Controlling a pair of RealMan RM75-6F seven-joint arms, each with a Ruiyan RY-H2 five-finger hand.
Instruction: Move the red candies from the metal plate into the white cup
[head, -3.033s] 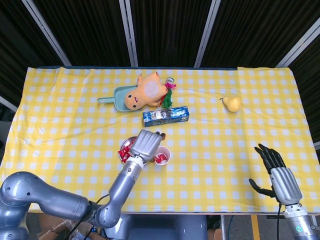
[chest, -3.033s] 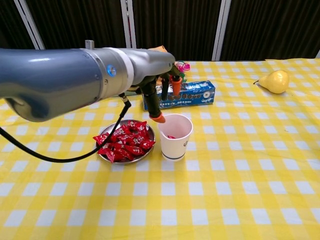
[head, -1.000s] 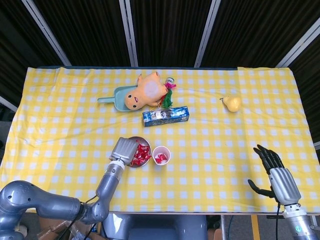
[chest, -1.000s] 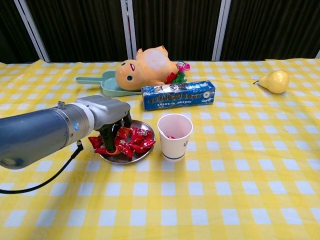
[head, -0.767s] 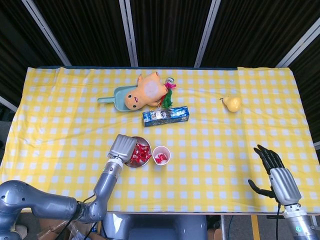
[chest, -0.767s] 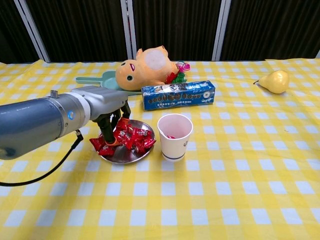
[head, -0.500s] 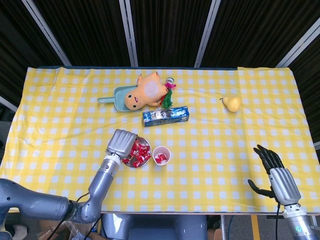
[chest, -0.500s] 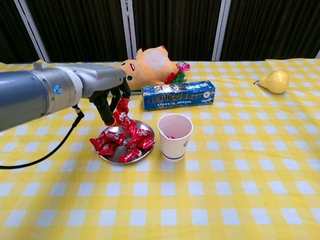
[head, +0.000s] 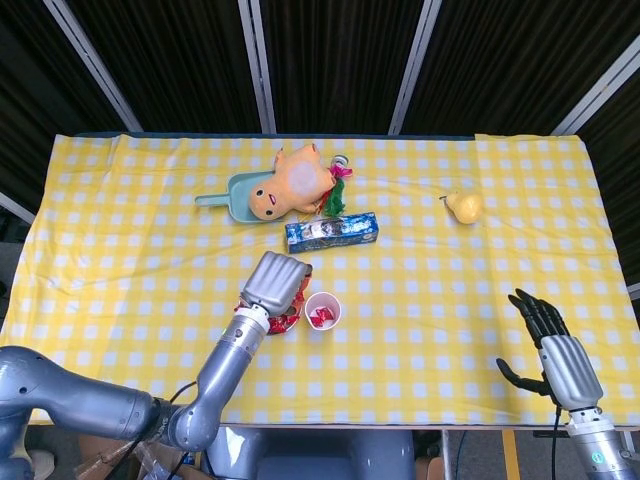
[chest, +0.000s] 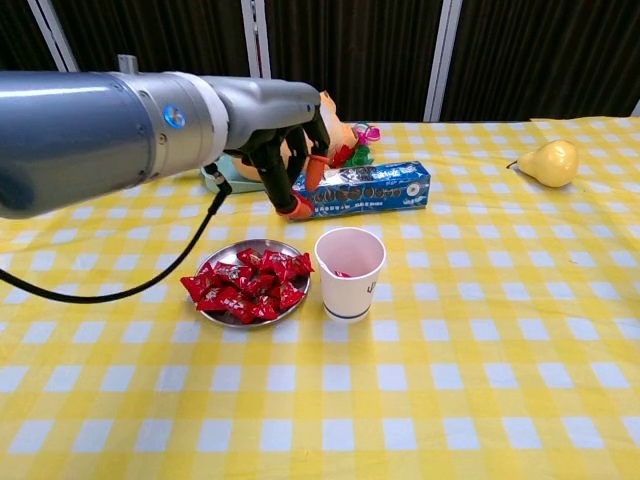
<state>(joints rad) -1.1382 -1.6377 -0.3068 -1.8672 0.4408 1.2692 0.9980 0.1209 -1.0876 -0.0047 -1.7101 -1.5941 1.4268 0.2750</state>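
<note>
The metal plate (chest: 228, 251) holds a heap of red candies (chest: 250, 285) left of the white cup (chest: 350, 275). Two red candies lie inside the cup. My left hand (chest: 285, 150) hangs above the gap between plate and cup, its fingers curled in and a bit of red pinched at the fingertips. In the head view, the left hand (head: 277, 282) hides most of the plate, with candies (head: 285, 320) showing below it beside the cup (head: 322, 310). My right hand (head: 555, 345) hovers over the table's front right with its fingers spread and holds nothing.
A blue box (chest: 365, 187) lies just behind the cup. Further back, an orange plush toy (head: 290, 182) lies on a teal scoop (head: 232, 195). A yellow pear (chest: 548, 162) sits at the far right. A yellow checked cloth covers the table.
My left hand rose from the plate and moved right toward the cup. Several candies lifted with it dropped back onto the plate. The right hand stayed still.
</note>
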